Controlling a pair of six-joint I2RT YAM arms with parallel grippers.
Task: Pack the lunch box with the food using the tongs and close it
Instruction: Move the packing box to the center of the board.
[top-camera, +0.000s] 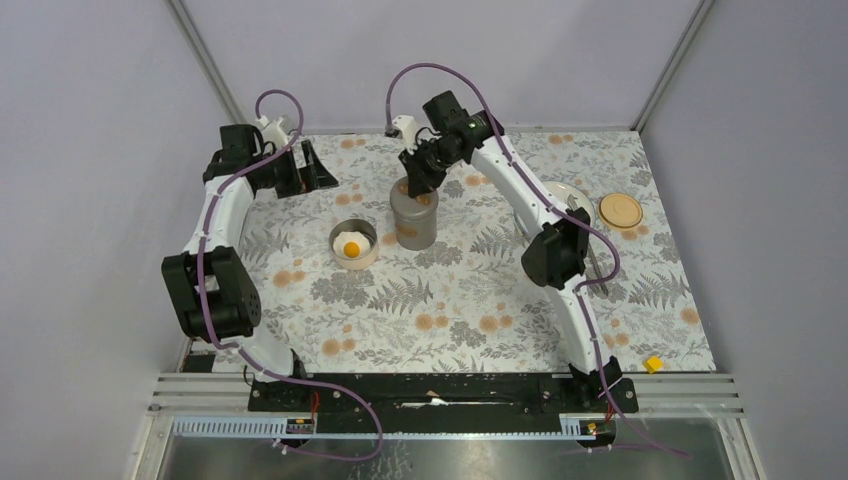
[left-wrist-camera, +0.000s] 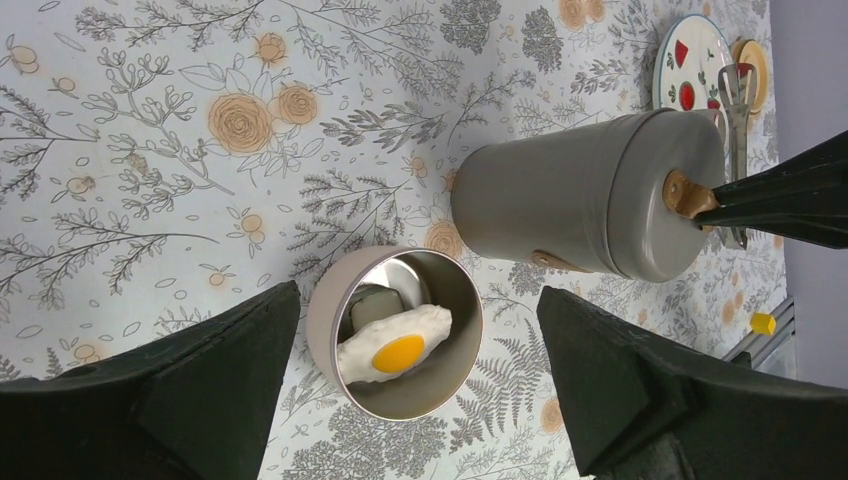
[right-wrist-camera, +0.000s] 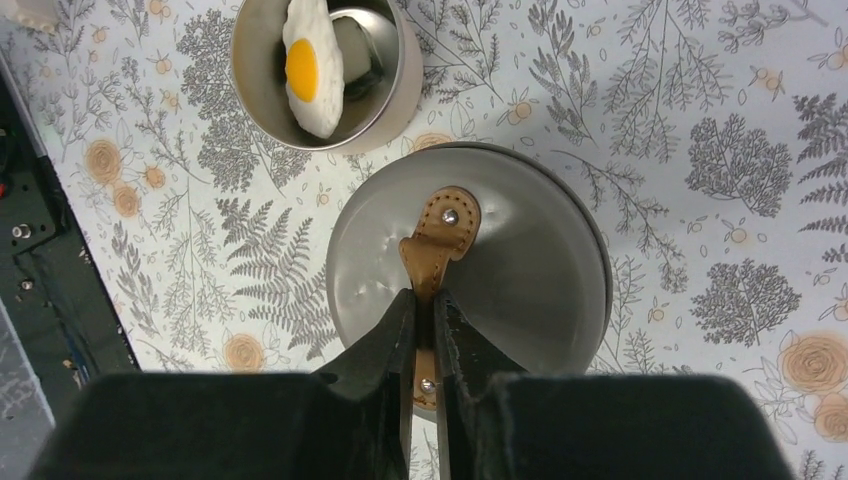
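The lunch box (top-camera: 414, 220) is a tall grey cylinder standing mid-table, with a lid (right-wrist-camera: 530, 270) that carries a tan leather strap (right-wrist-camera: 440, 235). My right gripper (right-wrist-camera: 432, 300) is shut on that strap from above. Beside the cylinder sits a shallow round tier (left-wrist-camera: 325, 320) holding the fried egg (left-wrist-camera: 395, 345) over a pale block. My left gripper (left-wrist-camera: 418, 300) hangs wide open above this tier, gripping nothing. The silver tongs (left-wrist-camera: 738, 100) lie across the white plate (left-wrist-camera: 700, 40), which holds red pieces (left-wrist-camera: 686, 95).
A round tan disc (top-camera: 621, 210) lies at the right beside the plate, which the right arm partly hides in the top view. A small yellow block (top-camera: 653, 364) sits near the front right edge. Grey walls close in the table on three sides.
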